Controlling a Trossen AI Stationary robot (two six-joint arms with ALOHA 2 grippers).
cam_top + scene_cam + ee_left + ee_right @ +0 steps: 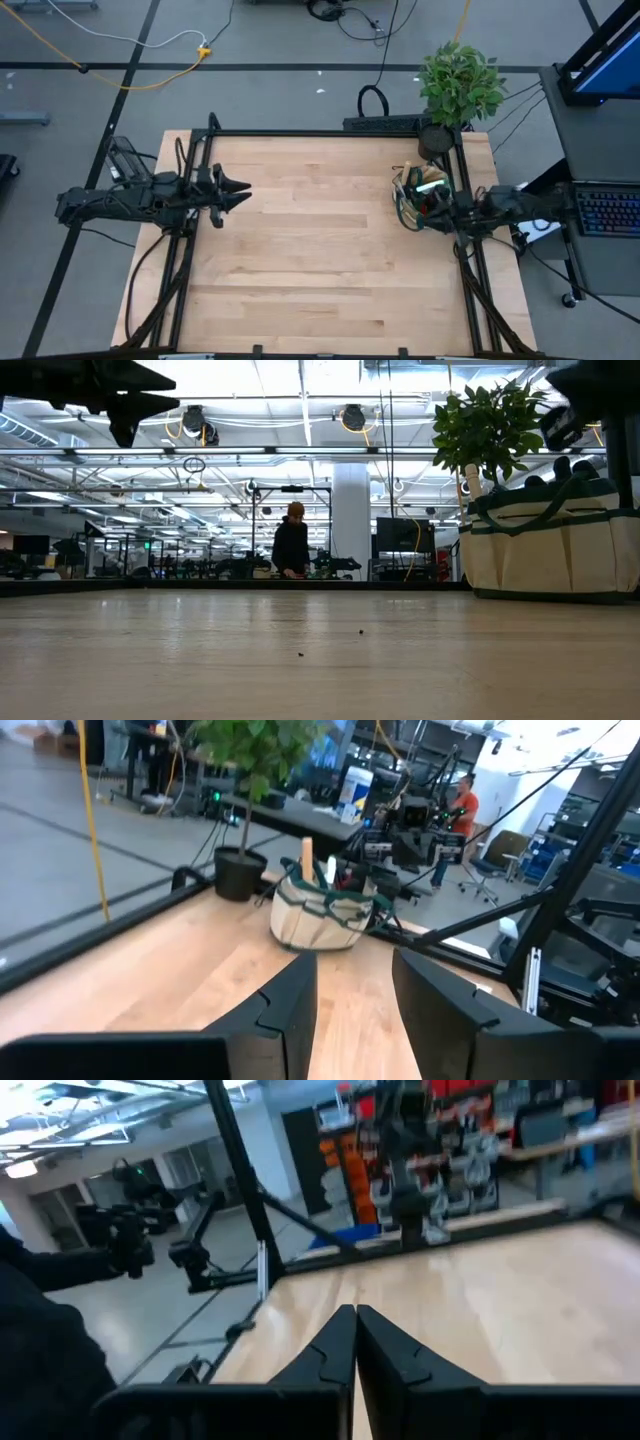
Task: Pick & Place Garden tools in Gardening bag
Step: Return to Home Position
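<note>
Right jaws closed, empty, above round beige fabric gardening bag with dark green trim (406, 200). Advice: rise first, clear of loop handles, then retract slowly. Left jaws parted, empty, waiting over left of light wooden desk (300, 270). Bag upright near desk's right edge, wooden tool handle (306, 855) poking out; leafy potted plant (460, 80) just beyond.

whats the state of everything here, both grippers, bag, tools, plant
left gripper: open, empty, raised
right gripper: shut, nothing between its fingers
gardening bag: upright, loaded
garden tools: inside the bag, handles sticking up
potted plant: upright, beside the bag
</note>
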